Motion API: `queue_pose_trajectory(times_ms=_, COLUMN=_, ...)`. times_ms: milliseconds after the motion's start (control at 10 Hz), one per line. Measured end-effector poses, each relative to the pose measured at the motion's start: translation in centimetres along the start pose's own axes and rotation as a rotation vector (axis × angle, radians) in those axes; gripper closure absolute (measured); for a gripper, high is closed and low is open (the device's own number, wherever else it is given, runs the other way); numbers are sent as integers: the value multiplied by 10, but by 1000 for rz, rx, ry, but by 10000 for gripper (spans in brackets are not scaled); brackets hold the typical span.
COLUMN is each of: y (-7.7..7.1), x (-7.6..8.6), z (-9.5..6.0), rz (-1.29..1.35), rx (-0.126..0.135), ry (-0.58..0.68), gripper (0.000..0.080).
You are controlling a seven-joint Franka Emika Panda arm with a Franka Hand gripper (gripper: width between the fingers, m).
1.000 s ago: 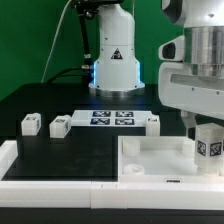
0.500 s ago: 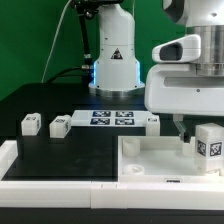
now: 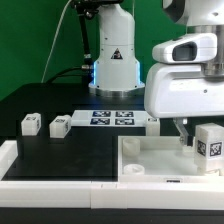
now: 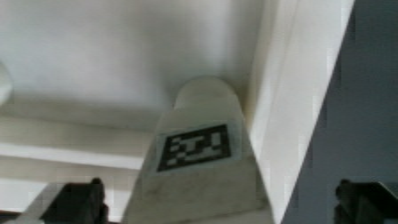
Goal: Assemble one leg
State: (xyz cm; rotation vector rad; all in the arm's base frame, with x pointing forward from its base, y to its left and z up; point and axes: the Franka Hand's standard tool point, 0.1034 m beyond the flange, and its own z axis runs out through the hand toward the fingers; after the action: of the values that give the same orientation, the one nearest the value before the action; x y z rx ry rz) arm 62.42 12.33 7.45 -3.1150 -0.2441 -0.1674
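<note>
Leg [image 3: 209, 142], near right: white plastic, smooth, looking matt; its tag is showing flat black-and-white print.
Square rimmed piece [image 3: 150, 165] beneath it: the same white plastic, giving off a soft sheen.
Table [image 3: 60, 155]: black, appearing matt.
Arm casing [image 3: 190, 95]: white, smooth, catching glossy highlights.

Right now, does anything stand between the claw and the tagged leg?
Nothing visible does: in the wrist view the leg stands between the two fingertips of the open claw, with bare gaps on both sides.
</note>
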Motion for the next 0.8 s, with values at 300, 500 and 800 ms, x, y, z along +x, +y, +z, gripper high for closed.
queue_pose_trajectory(times_ms=300, y=0, x=0, z=1, rz=66, rx=1, ry=-1, gripper=359)
queue_pose_trajectory(times_ms=500, y=0, x=0, z=1, rz=211, rx=4, ry=-2, gripper=495)
queue_pose_trajectory(times_ms=800, y=2, x=-1, z=1, rz=613, rx=2, ry=-6, gripper=509)
